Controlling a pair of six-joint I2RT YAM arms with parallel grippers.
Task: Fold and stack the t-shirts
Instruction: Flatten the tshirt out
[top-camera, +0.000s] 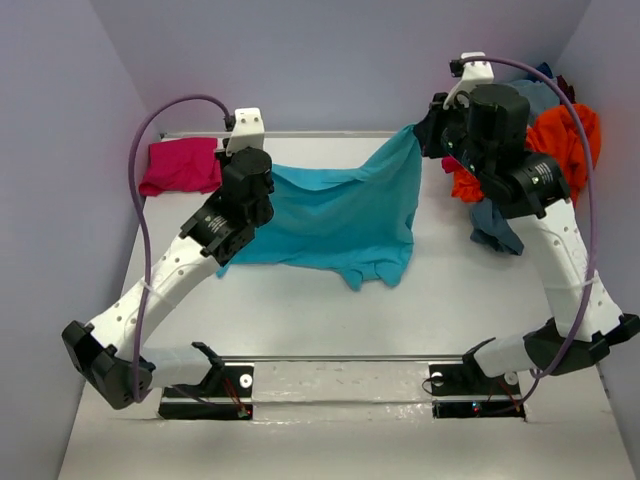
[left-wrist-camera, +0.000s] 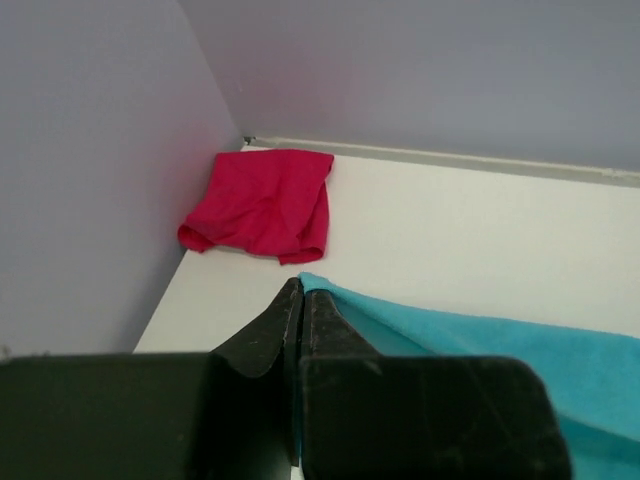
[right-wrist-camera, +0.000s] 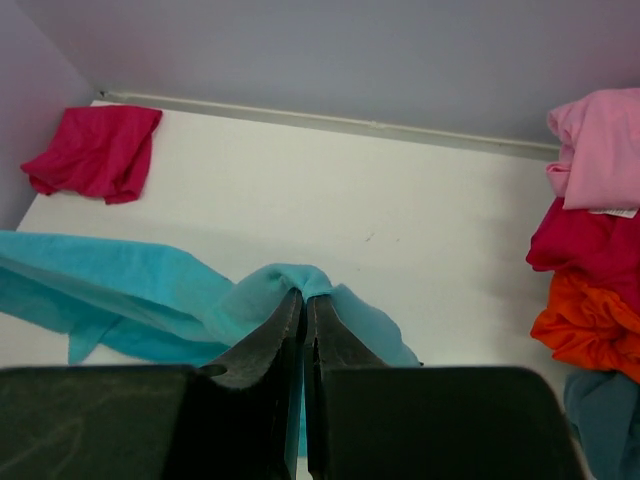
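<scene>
A bright turquoise t-shirt (top-camera: 335, 215) hangs stretched between both arms above the middle of the table, its lower edge drooping onto the surface. My left gripper (left-wrist-camera: 301, 285) is shut on its left corner (left-wrist-camera: 330, 292). My right gripper (right-wrist-camera: 305, 295) is shut on a bunched fold of the same turquoise t-shirt (right-wrist-camera: 140, 290), held higher at the back right. A folded magenta-pink t-shirt (top-camera: 180, 165) lies in the back left corner. Orange (top-camera: 570, 135), light pink (right-wrist-camera: 600, 150), crimson (right-wrist-camera: 590, 245) and dusty blue (top-camera: 497, 225) t-shirts are piled at the right edge.
Lilac walls (top-camera: 60, 150) close in the table on the left, back and right. The arm bases (top-camera: 340, 385) sit along the near edge, with bare white table (top-camera: 330, 320) between them and the hanging shirt.
</scene>
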